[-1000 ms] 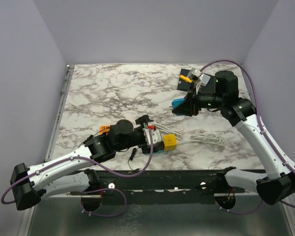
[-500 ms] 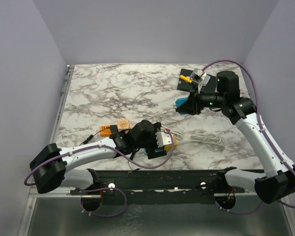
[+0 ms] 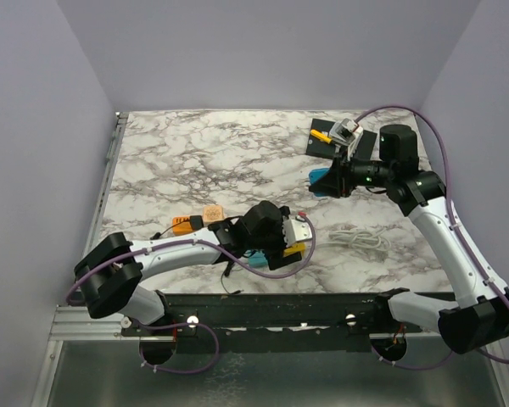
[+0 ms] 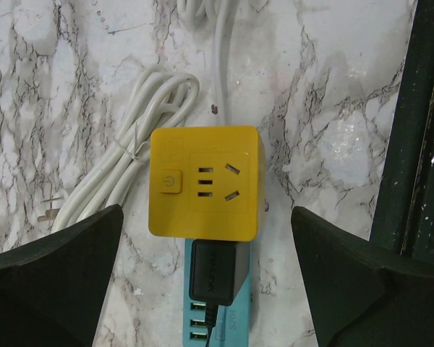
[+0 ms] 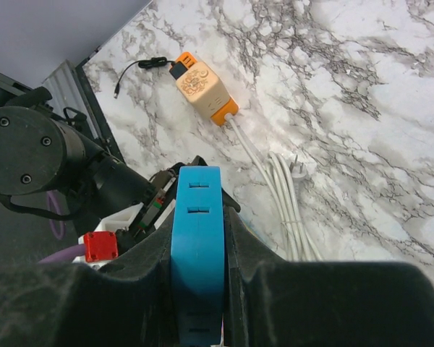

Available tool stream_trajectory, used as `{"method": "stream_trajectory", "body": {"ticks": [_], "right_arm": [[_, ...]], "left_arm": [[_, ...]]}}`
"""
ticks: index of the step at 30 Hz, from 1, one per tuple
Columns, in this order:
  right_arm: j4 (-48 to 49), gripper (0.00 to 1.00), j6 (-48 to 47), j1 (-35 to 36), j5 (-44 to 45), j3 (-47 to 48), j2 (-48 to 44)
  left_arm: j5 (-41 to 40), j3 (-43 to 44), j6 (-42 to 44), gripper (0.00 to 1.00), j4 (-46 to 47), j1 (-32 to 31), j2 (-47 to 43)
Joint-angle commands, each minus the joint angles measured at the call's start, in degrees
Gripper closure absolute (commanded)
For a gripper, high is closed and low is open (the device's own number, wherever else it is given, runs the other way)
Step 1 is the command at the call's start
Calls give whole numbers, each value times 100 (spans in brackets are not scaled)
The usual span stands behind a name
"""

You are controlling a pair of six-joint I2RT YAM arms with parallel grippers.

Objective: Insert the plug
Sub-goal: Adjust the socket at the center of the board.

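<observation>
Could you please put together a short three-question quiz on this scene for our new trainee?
1. True or false: the left gripper is shut on the yellow socket cube.
2. What does the right gripper hold? A) a screwdriver B) a blue power strip C) a red mug
3. Fill in: the coiled cable beside the cube is ___ in colour.
Key: 1 false, its fingers stand wide apart on either side of the cube; 2 B; 3 white.
</observation>
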Motion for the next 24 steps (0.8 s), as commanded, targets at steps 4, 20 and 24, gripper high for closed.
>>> {"method": "stream_trajectory", "body": {"ticks": [4, 20, 24], "right_arm": [[64, 99, 52, -87, -3, -66, -179], [124, 99, 47, -128, -119, -173, -316], [120, 99, 66, -129, -74, -167, -335]], "left_arm": [[234, 106, 25, 1, 267, -13, 394], [2017, 430, 1990, 31, -570, 321, 789], [2022, 496, 2973, 35, -1101, 321, 848]]}}
